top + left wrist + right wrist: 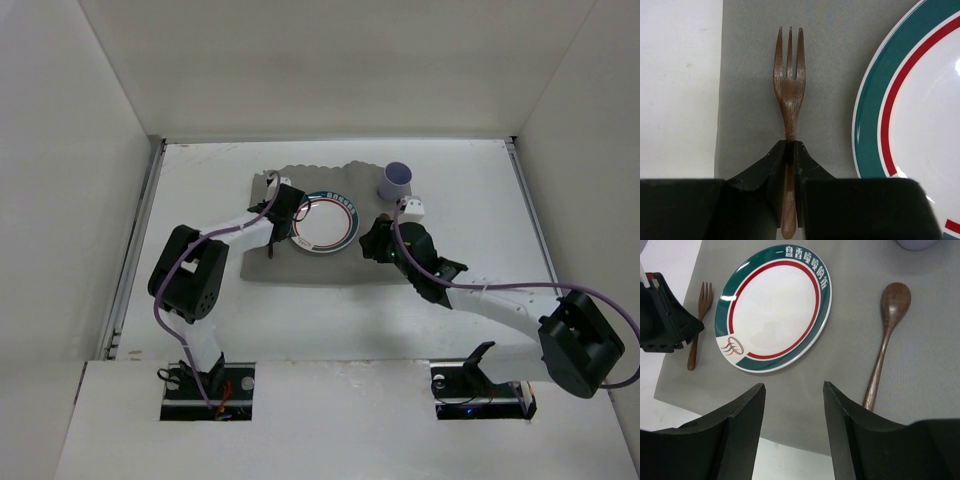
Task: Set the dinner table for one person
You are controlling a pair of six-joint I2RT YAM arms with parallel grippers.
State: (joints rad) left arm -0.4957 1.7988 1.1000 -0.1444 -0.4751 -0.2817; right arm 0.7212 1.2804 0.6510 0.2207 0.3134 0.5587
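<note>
With the plate (774,310), spoon (886,340) and cup (397,180) already on the grey mat (330,272) mid-frame on the white surface (470,190), only the fork (789,90), pinched by the left fingers (771,172), awaited release, the right fingers (745,412) open and empty.

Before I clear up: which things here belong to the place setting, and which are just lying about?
Place setting: grey mat, plate, wooden fork in the shut left claw, wooden spoon, lilac cup, white table.
Lying about: nothing visible.
</note>
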